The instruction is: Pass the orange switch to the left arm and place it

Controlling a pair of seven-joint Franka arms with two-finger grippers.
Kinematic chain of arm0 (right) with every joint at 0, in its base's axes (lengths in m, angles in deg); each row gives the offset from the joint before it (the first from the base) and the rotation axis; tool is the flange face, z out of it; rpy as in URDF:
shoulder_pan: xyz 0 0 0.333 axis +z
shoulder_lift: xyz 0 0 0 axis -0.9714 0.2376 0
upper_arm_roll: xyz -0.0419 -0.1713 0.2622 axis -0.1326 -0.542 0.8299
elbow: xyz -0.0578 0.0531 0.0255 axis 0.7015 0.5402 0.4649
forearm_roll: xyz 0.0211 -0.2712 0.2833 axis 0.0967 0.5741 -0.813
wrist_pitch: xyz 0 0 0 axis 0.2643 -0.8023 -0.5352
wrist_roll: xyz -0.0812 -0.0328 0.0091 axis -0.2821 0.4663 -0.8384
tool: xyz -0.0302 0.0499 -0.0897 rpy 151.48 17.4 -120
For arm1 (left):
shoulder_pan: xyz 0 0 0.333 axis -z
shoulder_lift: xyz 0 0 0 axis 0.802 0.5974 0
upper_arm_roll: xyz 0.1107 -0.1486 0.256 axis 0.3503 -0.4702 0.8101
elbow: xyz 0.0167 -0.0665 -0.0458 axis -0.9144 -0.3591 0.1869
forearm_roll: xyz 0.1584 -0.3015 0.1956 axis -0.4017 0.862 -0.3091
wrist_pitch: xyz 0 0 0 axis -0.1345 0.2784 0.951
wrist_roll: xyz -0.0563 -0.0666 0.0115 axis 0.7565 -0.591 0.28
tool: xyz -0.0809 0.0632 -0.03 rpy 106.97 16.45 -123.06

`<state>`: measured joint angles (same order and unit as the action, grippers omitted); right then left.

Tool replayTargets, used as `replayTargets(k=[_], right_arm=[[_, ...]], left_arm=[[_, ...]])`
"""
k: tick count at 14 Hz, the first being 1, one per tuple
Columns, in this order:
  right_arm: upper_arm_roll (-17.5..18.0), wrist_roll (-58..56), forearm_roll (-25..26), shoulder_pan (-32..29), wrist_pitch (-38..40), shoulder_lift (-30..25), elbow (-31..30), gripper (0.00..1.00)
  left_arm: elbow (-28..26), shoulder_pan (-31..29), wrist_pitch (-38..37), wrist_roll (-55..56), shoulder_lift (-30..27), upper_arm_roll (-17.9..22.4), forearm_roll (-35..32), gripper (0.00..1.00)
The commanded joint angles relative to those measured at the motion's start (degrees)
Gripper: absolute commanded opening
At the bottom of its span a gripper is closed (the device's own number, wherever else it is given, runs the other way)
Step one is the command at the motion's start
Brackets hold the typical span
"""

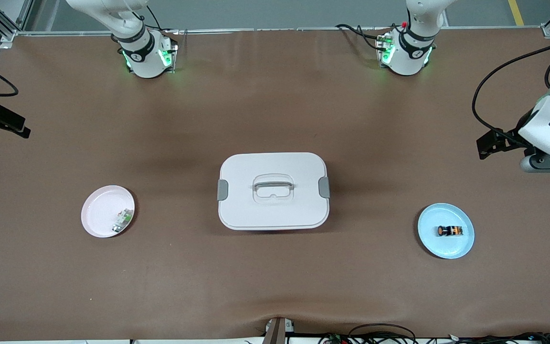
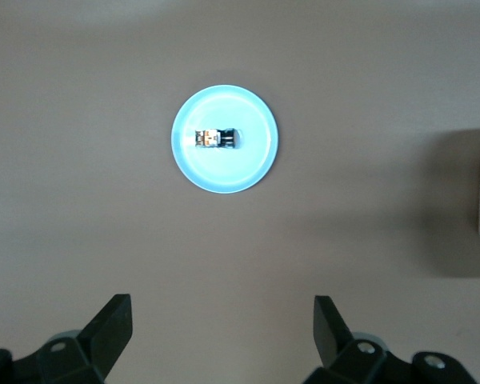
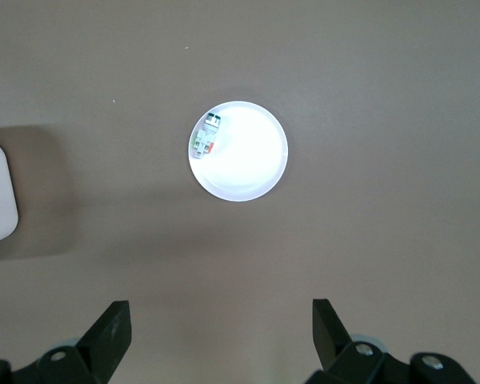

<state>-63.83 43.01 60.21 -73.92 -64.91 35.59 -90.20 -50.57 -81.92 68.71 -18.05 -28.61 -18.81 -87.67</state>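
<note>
While both hands hang high and wide, the left hand (image 2: 222, 336) over the blue plate (image 1: 461, 246) holding the orange switch (image 1: 449, 231), I fear clipping the box (image 1: 273, 191) mid-surface during handover. I count one switch, one box, two plates; right hand (image 3: 222, 336) empty.

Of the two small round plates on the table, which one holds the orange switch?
The round blue plate toward the left arm's end holds the black-and-orange cylindrical switch. The round pink plate holds a flat white-and-green component instead.
</note>
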Motion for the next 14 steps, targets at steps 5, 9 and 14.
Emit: replayTargets(k=[5, 9, 14], right_arm=[[0.6, 0.6, -0.3, -0.8, 1.0, 0.6, 1.5, 1.00], [0.6, 0.5, -0.3, -0.8, 1.0, 0.5, 1.5, 1.00], [0.6, 0.5, -0.3, -0.8, 1.0, 0.6, 1.5, 1.00]], left_arm=[[-0.4, -1.3, -0.1, 1.3, -1.9, -0.2, 2.0, 1.00], [-0.6, -1.4, 0.1, 1.2, -2.2, -0.2, 2.0, 1.00], [-0.5, -1.3, 0.2, 0.5, -2.3, -0.6, 2.3, 1.00]])
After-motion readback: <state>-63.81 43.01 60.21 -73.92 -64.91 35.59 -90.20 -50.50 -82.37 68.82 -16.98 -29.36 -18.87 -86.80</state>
